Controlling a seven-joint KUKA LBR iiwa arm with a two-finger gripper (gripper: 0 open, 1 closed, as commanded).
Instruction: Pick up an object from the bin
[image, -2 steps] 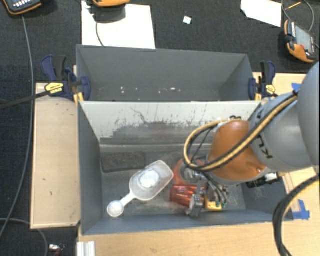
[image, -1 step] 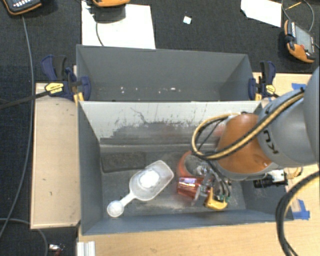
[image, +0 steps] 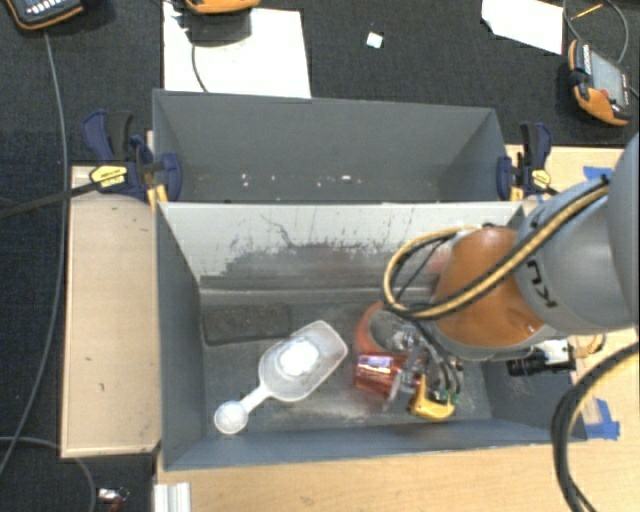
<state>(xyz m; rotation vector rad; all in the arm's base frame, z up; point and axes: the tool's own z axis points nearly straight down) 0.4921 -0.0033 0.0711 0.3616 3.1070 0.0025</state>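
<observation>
My gripper (image: 415, 378) low in bin (image: 180, 330), front right, just beside red shiny packet (image: 373, 375); yellow piece (image: 432, 406) near. Open or closed, I cannot tell. Nothing lifted yet; grasp and lift remain.

Small shiny red packet (image: 372, 374), front right, on grey bin (image: 250, 410) floor

Gripper (image: 412, 383) low over shiny red packet (image: 371, 373), white scoop (image: 292, 368) beside
</observation>
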